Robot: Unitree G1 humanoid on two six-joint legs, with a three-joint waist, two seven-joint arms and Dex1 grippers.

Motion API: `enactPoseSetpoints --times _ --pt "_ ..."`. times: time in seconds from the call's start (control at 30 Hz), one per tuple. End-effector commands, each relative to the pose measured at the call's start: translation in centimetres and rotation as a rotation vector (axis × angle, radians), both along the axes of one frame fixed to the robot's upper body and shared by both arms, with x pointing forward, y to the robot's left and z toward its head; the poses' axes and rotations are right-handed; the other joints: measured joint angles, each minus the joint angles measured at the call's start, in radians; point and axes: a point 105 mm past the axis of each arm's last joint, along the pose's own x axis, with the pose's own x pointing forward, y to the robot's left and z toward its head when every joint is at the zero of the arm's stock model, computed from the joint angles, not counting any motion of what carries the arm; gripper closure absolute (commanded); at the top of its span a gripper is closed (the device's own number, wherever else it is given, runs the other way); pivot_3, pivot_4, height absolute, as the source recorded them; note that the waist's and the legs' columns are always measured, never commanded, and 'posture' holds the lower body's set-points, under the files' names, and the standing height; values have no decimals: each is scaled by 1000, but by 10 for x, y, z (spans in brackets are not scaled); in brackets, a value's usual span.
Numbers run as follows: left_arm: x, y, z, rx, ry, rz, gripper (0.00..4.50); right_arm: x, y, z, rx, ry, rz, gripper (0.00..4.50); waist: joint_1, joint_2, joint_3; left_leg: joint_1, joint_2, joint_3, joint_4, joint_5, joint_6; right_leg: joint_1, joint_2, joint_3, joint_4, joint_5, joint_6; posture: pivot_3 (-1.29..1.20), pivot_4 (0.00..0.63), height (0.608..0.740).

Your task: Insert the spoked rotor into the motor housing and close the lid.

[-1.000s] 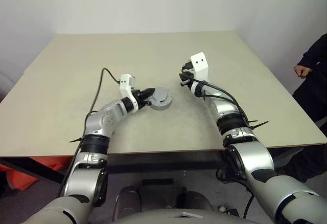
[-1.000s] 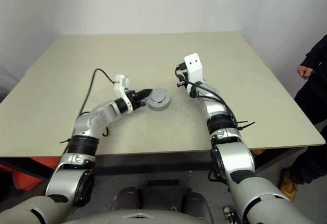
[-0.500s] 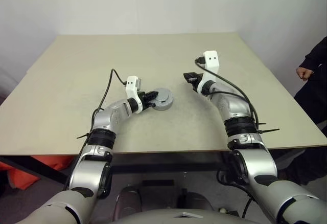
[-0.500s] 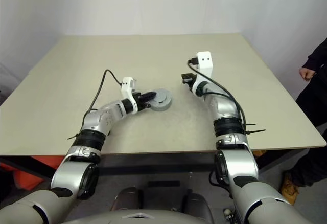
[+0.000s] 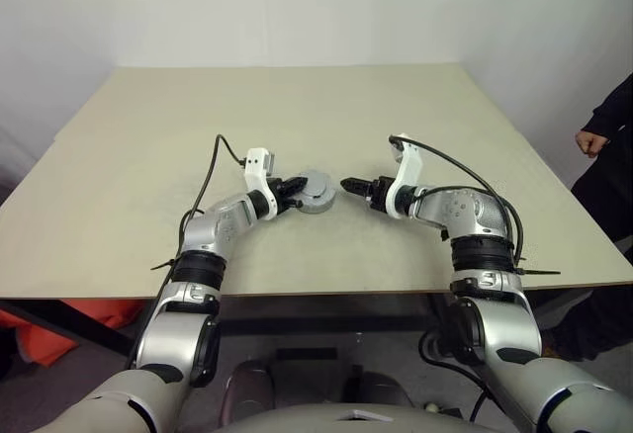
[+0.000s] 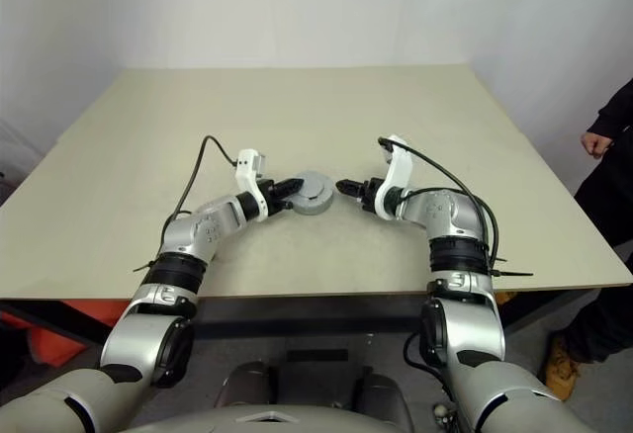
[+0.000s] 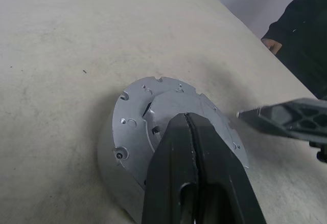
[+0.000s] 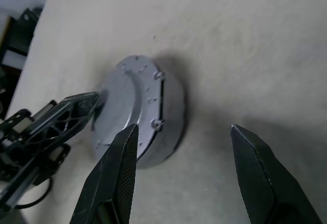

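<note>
Beige worktop (image 5: 129, 196) with the housing (image 8: 171, 116) near its middle, the lid (image 7: 138, 127) seated flat on top. The left hand (image 5: 293, 190), fingers (image 7: 204, 157) clenched together on nothing, rests its tips on the lid's raised centre. The right hand (image 5: 348, 186) points at the housing from the opposite side, just beside it and apart from it, its fingers (image 8: 115, 173) spread wide and empty. The rotor cannot be made out. A person's hand (image 5: 587, 138) and dark sleeve (image 5: 613, 107) stand at the worktop's right edge.
</note>
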Motion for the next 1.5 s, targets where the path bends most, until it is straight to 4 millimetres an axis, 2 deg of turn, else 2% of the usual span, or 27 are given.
enactPoseSetpoints --times 0.03,0.23,0.33,0.4,0.63,0.97,1.2,1.5 --pt "-1 4 -1 19 -7 6 4500 1 3 10 82 1 -5 1270 0 0 0 0 0 0 0 0 0 0 0 0 0 0 0 0 0 740" --pt "-1 4 0 32 -16 3 4500 1 9 5 154 49 -10 1270 0 0 0 0 0 -1 -1 0 0 0 0 0 -1 0 0 0 0 740" --pt "0 5 1 37 -21 3 4500 0 16 7 178 41 7 714 0 0 0 0 0 -1 -2 0 -1 0 0 0 -1 0 0 0 0 740" --pt "-1 5 1 38 -22 4 4500 1 18 7 187 48 4 35 -1 0 0 0 0 -1 -2 1 -1 0 0 0 -1 0 0 0 0 740" --pt "-1 8 0 48 -24 10 4500 -2 36 5 253 75 50 35 -2 0 0 1 0 -1 -5 2 -3 -1 0 0 -2 0 0 0 0 740" --pt "1 11 2 60 -34 17 4500 2 74 0 368 117 96 35 -13 0 0 3 1 -1 -6 3 -5 -1 0 0 -1 0 0 0 0 740" --pt "1 14 3 67 -39 24 4500 3 97 5 425 127 130 35 -16 0 0 6 1 -1 -12 5 -9 -1 0 0 -1 0 0 0 0 740" --pt "1 16 3 70 -41 34 4500 3 114 12 450 107 164 35 -33 0 0 7 1 -1 -13 6 -10 -2 1 0 -1 0 0 0 0 740"
